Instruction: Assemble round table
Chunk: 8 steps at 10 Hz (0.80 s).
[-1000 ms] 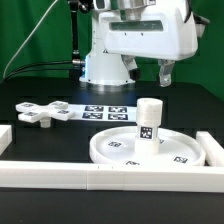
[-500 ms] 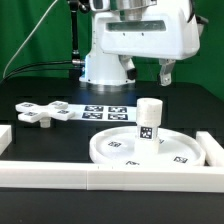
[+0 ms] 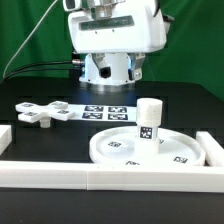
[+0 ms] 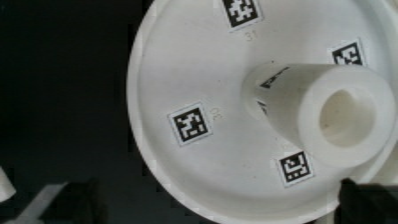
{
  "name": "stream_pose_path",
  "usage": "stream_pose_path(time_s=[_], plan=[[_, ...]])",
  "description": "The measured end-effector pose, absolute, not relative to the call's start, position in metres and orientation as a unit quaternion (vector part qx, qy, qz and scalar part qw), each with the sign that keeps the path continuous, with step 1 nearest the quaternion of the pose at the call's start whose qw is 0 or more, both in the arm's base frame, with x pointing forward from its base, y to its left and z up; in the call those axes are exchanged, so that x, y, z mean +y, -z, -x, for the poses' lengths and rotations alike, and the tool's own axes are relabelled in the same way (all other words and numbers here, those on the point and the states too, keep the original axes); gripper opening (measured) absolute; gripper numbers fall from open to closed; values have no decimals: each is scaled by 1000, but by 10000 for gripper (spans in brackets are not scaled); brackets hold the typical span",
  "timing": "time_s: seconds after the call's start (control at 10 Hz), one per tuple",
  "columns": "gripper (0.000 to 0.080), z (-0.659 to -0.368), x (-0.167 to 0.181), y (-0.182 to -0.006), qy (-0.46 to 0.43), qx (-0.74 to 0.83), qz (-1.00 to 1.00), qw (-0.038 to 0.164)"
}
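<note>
The large round disc (image 3: 108, 148) lies flat on the black table toward the exterior view's right. The short thick leg (image 3: 150, 118) stands upright on its middle. The flat cross-shaped piece (image 3: 40, 112) lies apart on the exterior view's left. My gripper (image 3: 116, 68) hangs open, high above the table behind the disc, touching nothing. The wrist view looks down on the disc (image 4: 196, 80) and the leg (image 4: 331, 106). My gripper (image 4: 226, 205) shows there as two dark fingertips (image 4: 75, 202) set wide apart, with nothing held between them.
The marker board (image 3: 105, 110) lies flat between the cross-shaped piece and the disc. White border rails run along the front (image 3: 100, 178), the exterior view's right (image 3: 212, 148) and left (image 3: 5, 135). The arm's white base (image 3: 105, 68) stands at the back.
The hand has shifted toward the exterior view's left. It stays open. The disc, the leg and the cross-shaped piece have not moved.
</note>
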<state>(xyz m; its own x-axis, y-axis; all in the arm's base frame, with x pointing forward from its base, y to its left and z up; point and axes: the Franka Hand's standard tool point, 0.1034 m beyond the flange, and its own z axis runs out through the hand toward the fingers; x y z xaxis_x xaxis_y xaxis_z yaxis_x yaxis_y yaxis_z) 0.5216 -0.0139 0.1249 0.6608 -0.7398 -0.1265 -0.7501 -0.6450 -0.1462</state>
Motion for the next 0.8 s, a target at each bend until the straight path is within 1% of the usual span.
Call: stream_pose_path(time_s=[0.1, 0.2, 0.4, 0.5, 0.8], plan=[[649, -522, -14, -125, -25, 386, 917, 94], [649, -520, -15, -123, -17, 305, 948, 89], [649, -512, -18, -115, -9, 110, 992, 68], [649, -511, -15, -114, -1, 68, 996, 52], [649, -509, -16, -111, 7, -47, 998, 50]])
